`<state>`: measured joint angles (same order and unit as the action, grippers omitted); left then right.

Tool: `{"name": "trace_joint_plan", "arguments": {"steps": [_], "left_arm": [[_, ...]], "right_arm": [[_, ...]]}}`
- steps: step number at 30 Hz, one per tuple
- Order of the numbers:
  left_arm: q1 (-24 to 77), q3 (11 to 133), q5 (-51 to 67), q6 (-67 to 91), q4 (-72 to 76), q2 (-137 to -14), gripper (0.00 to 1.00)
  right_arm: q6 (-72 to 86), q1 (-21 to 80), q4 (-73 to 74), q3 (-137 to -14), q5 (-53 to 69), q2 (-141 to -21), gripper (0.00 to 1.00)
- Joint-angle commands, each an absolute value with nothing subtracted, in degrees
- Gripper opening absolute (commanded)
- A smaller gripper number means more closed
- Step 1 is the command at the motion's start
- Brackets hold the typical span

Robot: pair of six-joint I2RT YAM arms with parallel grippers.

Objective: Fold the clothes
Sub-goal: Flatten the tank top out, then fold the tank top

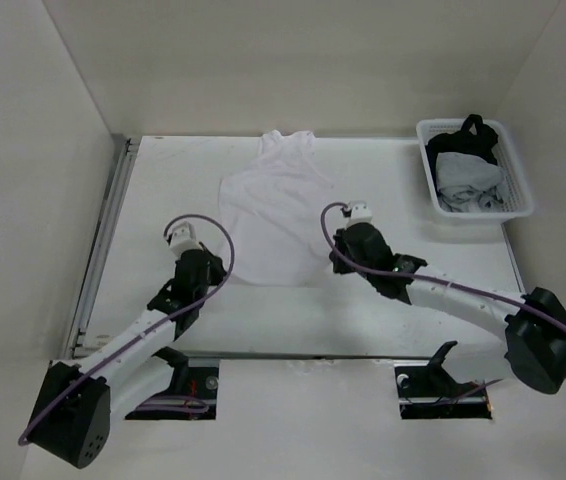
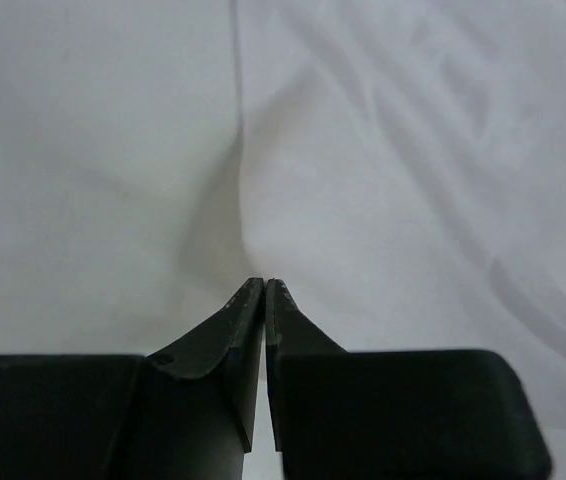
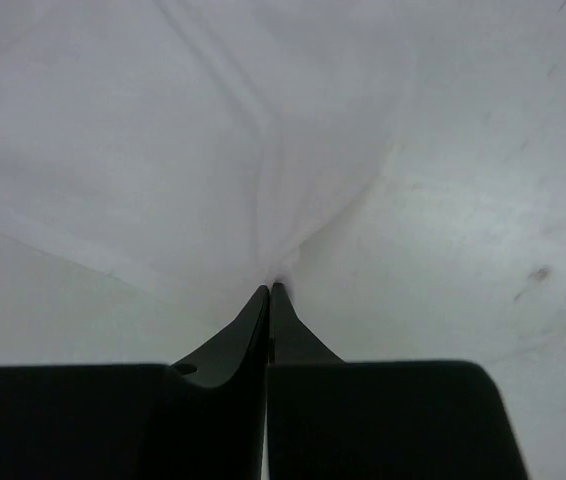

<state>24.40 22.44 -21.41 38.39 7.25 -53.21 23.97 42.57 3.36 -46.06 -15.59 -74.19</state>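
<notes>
The black fingers of the left gripper are seen closest in the left wrist view. They are drawn together until only a hairline slit is left between their tips. The tips are set at the left edge of the clothes, where the fabric is bowed slightly above the table. Whether any cloth is pinched there cannot be told.

In the right wrist view the right gripper is shown closed on the garment. Creases of white fabric are gathered into a point exactly where its tips meet, and bare table is seen to the right of them.

From above, the clothes are found spread on the middle of the table, towards the far side. The narrow upper end is laid against the far wall and the wider near hem is placed between the two grippers. The left side near the hem is met by the left arm and the near right corner by the right arm.

A white mesh basket is placed at the far right corner, well apart from the garment. It is filled with a dark item and a grey one.
</notes>
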Motion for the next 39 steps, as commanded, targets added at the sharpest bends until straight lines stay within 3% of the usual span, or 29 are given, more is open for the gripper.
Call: {"name": "trace_joint_plan", "arguments": {"steps": [1, 7, 14, 19, 23, 27, 31, 36, 39], "left_arm": [[24.39, 14.26, -18.73, 47.62, 13.63, -48.35, 0.04], [26.66, 7.91, -12.31, 56.33, -1.99, -35.71, 0.03], [40.90, 12.29, -16.16, 61.09, -22.13, -16.89, 0.00], [48.98, 23.54, -25.91, 62.57, -38.91, -15.11, 0.00], [52.77, 24.87, -27.68, 68.19, -46.82, -16.79, 0.00], [54.62, 27.06, -33.20, 73.21, -55.01, -9.69, 0.00], [54.27, 32.68, -40.06, 68.05, -49.16, -15.70, 0.00], [52.09, 39.72, -45.52, 48.20, -26.59, -34.25, 0.00], [43.14, 42.70, -39.68, 36.59, -12.35, -43.30, 0.00]], "right_arm": [[34.44, 46.44, -1.06, -41.24, -14.50, -73.91, 0.00], [45.60, 57.06, 5.44, -33.23, -14.50, -71.64, 0.00], [60.02, 72.10, 18.44, -28.39, -21.88, -55.74, 0.00], [67.14, 76.16, 30.48, -27.95, -23.82, -45.80, 0.00], [70.74, 78.34, 31.03, -25.93, -21.63, -44.47, 0.00], [75.58, 83.71, 33.74, -25.57, -23.54, -42.46, 0.00], [66.83, 80.05, 36.04, -32.76, -31.10, -43.06, 0.00], [44.87, 61.87, 23.07, -39.63, -29.54, -48.85, 0.00], [35.53, 48.42, 13.47, -42.70, -21.39, -55.00, 0.00]]}}
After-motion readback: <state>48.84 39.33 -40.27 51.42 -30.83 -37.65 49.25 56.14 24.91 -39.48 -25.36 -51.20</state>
